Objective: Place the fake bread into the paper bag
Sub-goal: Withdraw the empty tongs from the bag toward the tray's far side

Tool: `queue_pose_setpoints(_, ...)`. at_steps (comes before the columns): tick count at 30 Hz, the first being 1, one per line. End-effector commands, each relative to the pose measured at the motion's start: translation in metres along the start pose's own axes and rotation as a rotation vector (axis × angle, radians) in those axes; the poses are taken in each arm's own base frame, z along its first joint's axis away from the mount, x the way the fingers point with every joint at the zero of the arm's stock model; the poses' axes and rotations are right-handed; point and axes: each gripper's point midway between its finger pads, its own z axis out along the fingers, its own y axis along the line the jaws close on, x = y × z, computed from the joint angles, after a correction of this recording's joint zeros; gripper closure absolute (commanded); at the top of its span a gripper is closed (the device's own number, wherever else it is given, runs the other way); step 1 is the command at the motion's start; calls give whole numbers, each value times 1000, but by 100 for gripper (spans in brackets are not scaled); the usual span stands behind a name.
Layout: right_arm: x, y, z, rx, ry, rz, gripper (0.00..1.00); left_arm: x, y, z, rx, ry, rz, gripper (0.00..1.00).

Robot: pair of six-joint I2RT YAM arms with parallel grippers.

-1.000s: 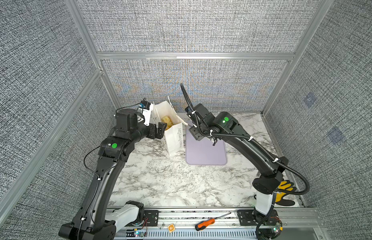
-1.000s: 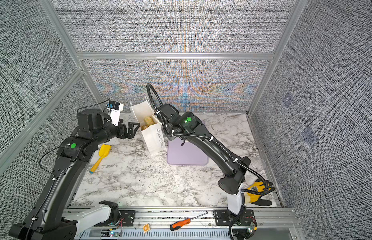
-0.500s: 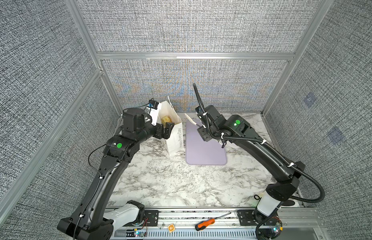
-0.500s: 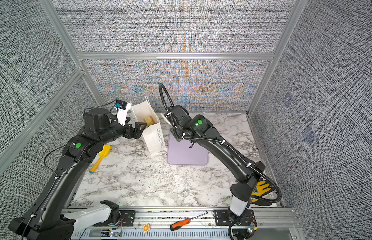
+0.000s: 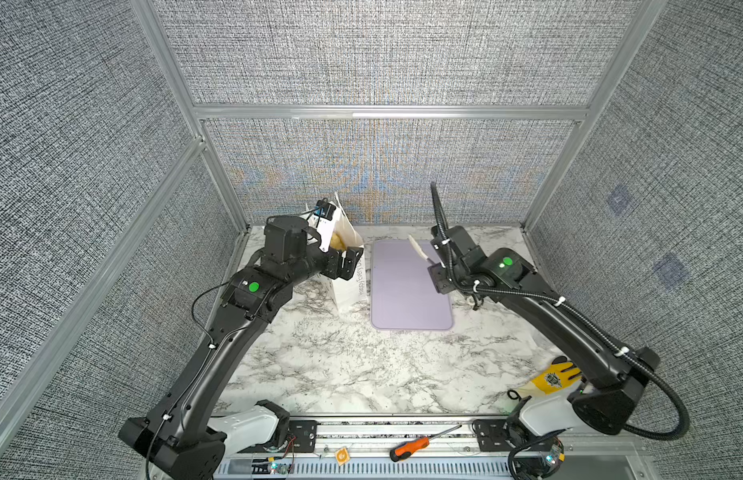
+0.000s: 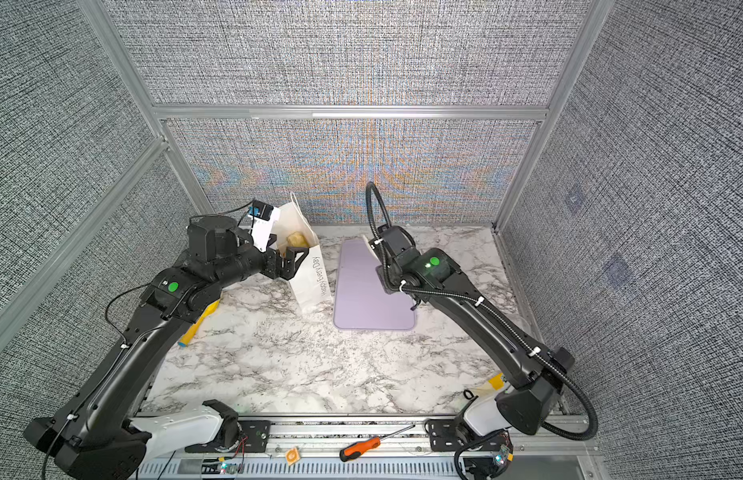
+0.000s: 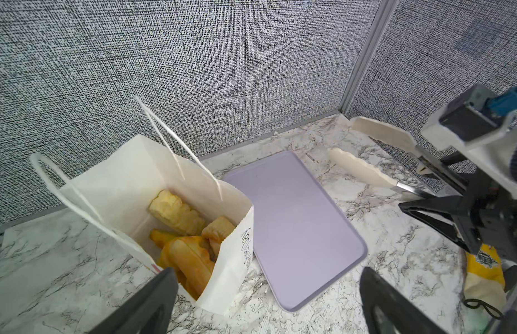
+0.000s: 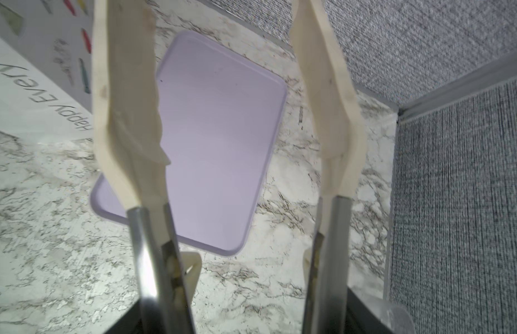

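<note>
The paper bag [image 7: 127, 179] stands upright toward the far left of the marble surface [image 5: 340, 374], mouth open and cord handles up. The fake bread [image 7: 187, 257] lies inside it, several glossy golden pieces piled at the bottom. The left gripper [image 7: 266, 271] hovers at the near-left side of the bag's mouth; its dark fingers [image 7: 153, 292] are spread wide apart and have hold of nothing. A lavender tray [image 7: 297, 225] lies flat just to the right of the bag. Above the tray's right side hangs the right gripper [image 8: 222, 43] — its long cream-tipped fingers [image 8: 127, 95] are parted, with nothing between them. At the near right, by that arm's base, lies a yellow-and-black glove [image 5: 552, 380]. A yellow toy shovel [image 6: 199, 322] shows partly under the left arm, and an orange-handled screwdriver [image 5: 409, 449] rests on the near rail.
</note>
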Motion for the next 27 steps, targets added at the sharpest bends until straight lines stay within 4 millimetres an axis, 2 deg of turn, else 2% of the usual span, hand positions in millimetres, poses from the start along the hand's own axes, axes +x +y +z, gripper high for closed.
queue_pose_setpoints(1,5,-16,6,11,-33,129,32,-7,1,1,-9,-33,-1,1)
queue_pose_setpoints(5,36,-37,26,32,13,240,32,-6,-1,3,-4,-30,1,1)
queue_pose_setpoints(11,71,-49,50,36,59,357,32,-4,-6,6,14,-27,2,1)
queue_pose_setpoints(16,87,-58,62,66,80,404,32,1,-16,12,53,-16,-1,1)
queue_pose_setpoints(23,105,-63,83,78,106,470,32,10,-41,27,142,0,-13,1)
queue_pose_setpoints(27,116,-63,98,71,128,504,32,12,-46,30,150,5,-7,1)
